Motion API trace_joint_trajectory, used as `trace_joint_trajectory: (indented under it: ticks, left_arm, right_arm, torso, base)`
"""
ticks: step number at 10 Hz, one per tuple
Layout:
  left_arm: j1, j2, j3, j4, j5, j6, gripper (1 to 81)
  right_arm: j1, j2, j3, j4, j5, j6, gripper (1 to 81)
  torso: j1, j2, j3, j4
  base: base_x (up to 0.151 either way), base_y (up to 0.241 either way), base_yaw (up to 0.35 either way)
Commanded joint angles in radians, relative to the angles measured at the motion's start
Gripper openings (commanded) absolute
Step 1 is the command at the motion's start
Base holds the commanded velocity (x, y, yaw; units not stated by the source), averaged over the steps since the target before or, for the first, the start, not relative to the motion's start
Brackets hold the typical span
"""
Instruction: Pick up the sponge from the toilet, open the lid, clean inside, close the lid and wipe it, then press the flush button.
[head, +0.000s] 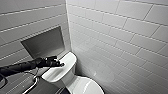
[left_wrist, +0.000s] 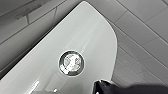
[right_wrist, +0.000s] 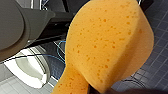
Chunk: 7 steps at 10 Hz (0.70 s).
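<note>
We hold our left gripper (head: 57, 63) just above the toilet's (head: 65, 75) tank top, near the flush button (left_wrist: 71, 62) at its middle, unable to tell whether that claw is spread or closed, while our right gripper (right_wrist: 98, 90) pinches the squashed sponge (right_wrist: 107, 45), lifted off the toilet.

The left gripper (head: 59, 64) hovers above the white toilet (head: 67, 76) tank, beside the tiled wall (head: 115, 37).

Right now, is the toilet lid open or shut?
Shut. In the head view the lid lies flat, a smooth white oval before the tank, no bowl opening showing.
</note>
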Motion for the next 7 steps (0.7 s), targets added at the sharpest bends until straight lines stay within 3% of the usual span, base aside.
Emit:
trace_joint_trajectory:
  ticks: [1,2,4,7]
  left_arm:
    - [-0.077,-0.185,0.265,0.007,0.022,-0.013,1.0]
    - [0.003,-0.218,0.311,0.01,0.011,-0.008,1.0]
    - [0.18,-0.274,0.355,0.103,-0.136,-0.002,1.0]
    - [0.414,-0.284,0.394,0.159,-0.193,0.019,1.0]
  right_arm:
    - [-0.002,-0.024,0.019,0.006,-0.079,-0.001,1.0]
    - [-0.002,-0.023,0.021,0.005,-0.079,0.0,1.0]
    - [0.001,-0.021,0.018,0.005,-0.08,-0.001,1.0]
    - [0.001,-0.016,0.012,0.003,-0.08,-0.001,1.0]
  torso:
    - [0.0,0.0,0.0,0.0]
    - [0.0,0.0,0.0,0.0]
    - [0.0,0.0,0.0,0.0]
    - [0.0,0.0,0.0,0.0]
  base:
    - [0.0,0.0,0.0]
    - [0.0,0.0,0.0]
    - [0.0,0.0,0.0]
    - [0.0,0.0,0.0]
